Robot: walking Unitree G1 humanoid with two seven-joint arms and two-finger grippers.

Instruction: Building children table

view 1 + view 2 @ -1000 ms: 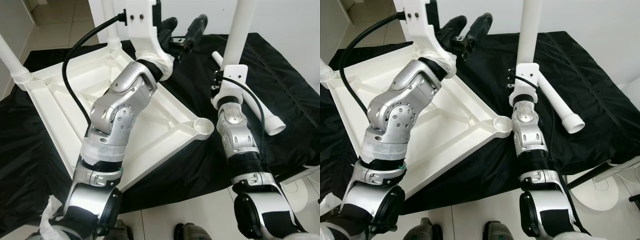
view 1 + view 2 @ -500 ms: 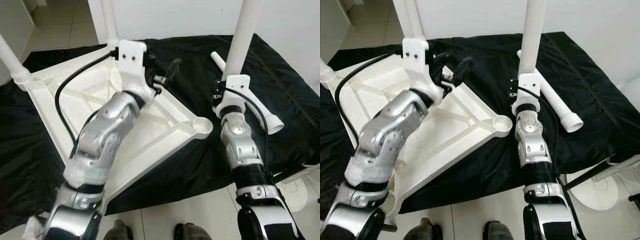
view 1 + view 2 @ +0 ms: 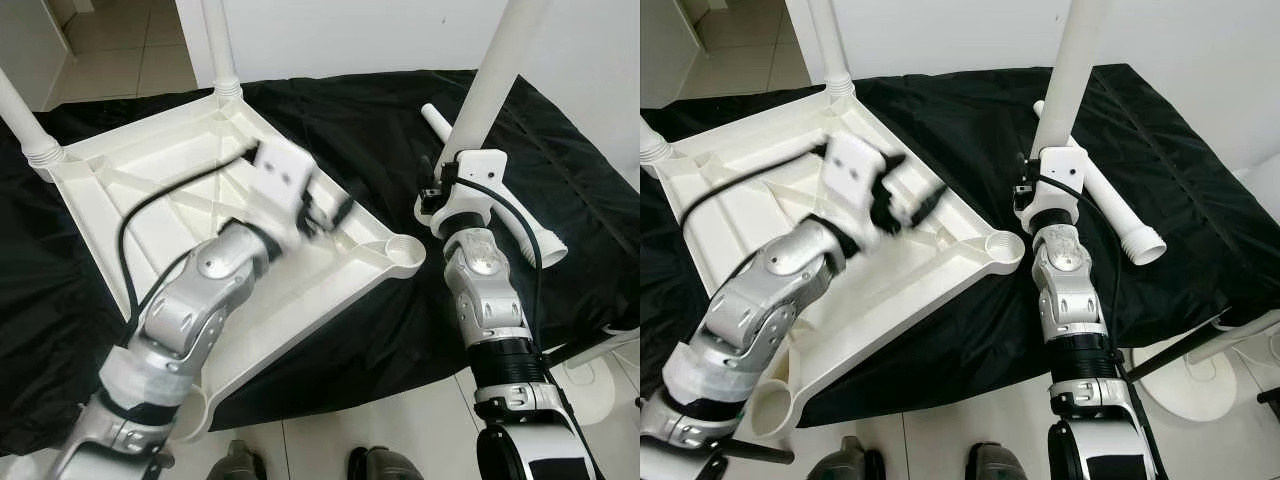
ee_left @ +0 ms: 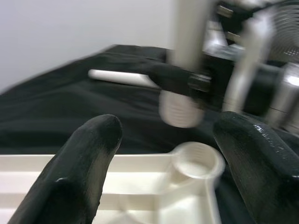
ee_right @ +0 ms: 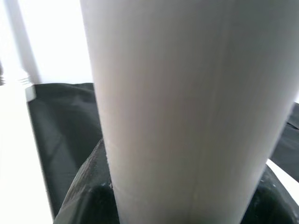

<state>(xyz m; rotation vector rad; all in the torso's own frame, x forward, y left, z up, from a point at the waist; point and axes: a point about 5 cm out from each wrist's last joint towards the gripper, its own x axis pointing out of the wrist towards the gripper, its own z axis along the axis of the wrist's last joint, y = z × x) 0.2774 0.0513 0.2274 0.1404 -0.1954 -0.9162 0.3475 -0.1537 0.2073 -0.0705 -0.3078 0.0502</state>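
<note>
Between the right gripper's (image 5: 187,200) black fingers, a smooth white plastic table leg (image 3: 492,75) is clamped and held upright, just beside the empty round corner socket (image 3: 405,251). No lettering is legible on any part. Spread apart over that same corner, blurred, the left gripper (image 4: 163,158) holds nothing. Below it lies the ribbed white moulded tabletop (image 3: 140,190), inverted on black cloth (image 3: 340,110). Beyond the right gripper, a second leg (image 3: 540,245) with a threaded end lies flat.

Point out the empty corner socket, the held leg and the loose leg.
Socket (image 3: 407,252), left eye view, its round rim.
Held leg (image 3: 492,80), left eye view, mid shaft.
Loose leg (image 3: 1142,244), right eye view, threaded end.
</note>
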